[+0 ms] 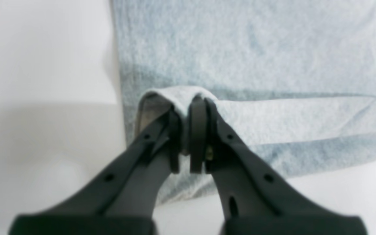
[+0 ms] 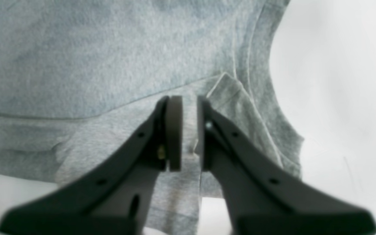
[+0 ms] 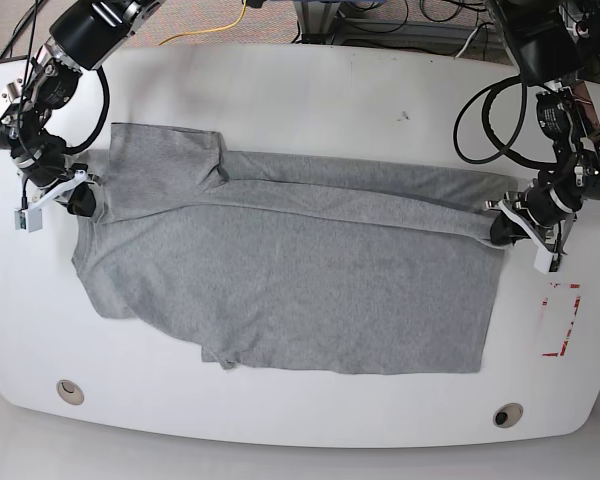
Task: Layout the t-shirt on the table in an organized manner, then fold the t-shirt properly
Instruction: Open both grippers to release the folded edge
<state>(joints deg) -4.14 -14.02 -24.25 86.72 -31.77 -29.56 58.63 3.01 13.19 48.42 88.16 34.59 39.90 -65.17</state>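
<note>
The grey t-shirt (image 3: 300,290) lies spread across the white table (image 3: 310,90), its far long edge folded over towards the middle. My left gripper (image 3: 500,228) is at the shirt's right end, where the folded band ends. In the left wrist view it (image 1: 188,104) is shut on a raised fold of the shirt's (image 1: 256,49) edge. My right gripper (image 3: 83,203) is at the shirt's left end, by the sleeve. In the right wrist view its jaws (image 2: 189,101) stand nearly closed, with nothing held between them.
A red tape rectangle (image 3: 560,320) is marked on the table just below my left gripper. Two round metal grommets (image 3: 70,390) (image 3: 507,414) sit near the front edge. Cables (image 3: 380,20) run behind the table's far edge. Bare tabletop (image 1: 44,65) lies beside the shirt's edge.
</note>
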